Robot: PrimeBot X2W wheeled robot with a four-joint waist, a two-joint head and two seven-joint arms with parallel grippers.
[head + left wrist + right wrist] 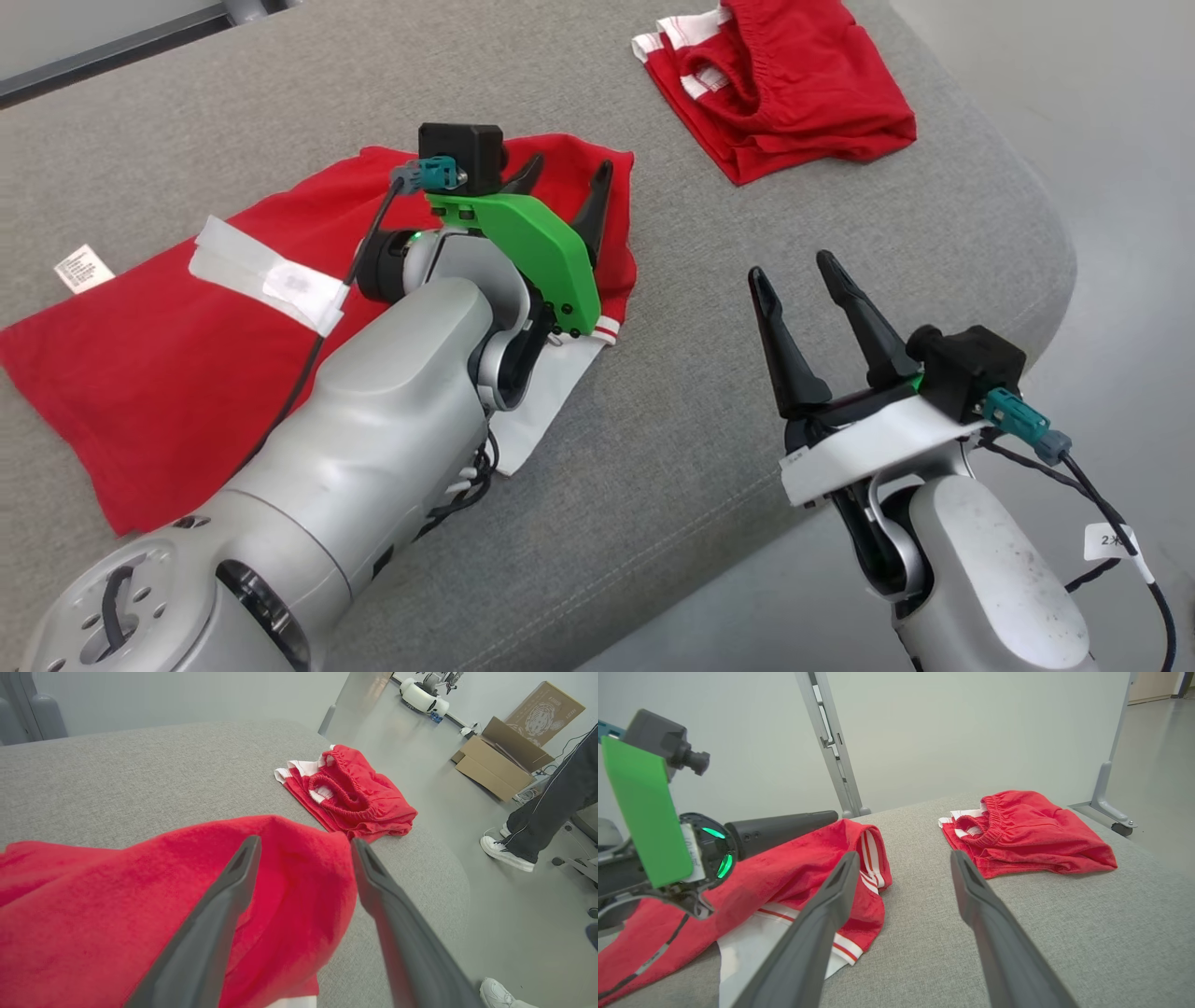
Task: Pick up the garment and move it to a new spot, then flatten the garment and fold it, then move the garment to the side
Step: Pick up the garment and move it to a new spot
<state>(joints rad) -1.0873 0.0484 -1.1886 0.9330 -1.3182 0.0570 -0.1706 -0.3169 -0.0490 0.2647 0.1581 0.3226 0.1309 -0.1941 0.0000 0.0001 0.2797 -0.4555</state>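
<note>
Nearest the robot, the right tool [792,266] hangs above the front edge of the grey fabric-covered tabletop [653,420], its two dark fingers spread apart with nothing between them, pointing toward the far side. To its left, the left arm reaches out over the red garment [140,373], and the left tool [571,163] sits low above the garment's far right corner with its fingers parted wide; in the left wrist view the red cloth bulges up under and between them, but neither finger pinches it. The garment lies spread over the left part of the tabletop, mostly flat, with its right edge turned over so that a white panel and red-and-white striped trim show just beside the left forearm. A small white label [84,268] pokes out at its far left edge. Farther back and to the right, well apart from it, a second red garment [794,93] with an elastic waistband lies folded near the tabletop's far corner. Beyond the tabletop, a person's legs [546,812] in dark trousers and white shoes stand on the floor near a cardboard box [500,765].
</note>
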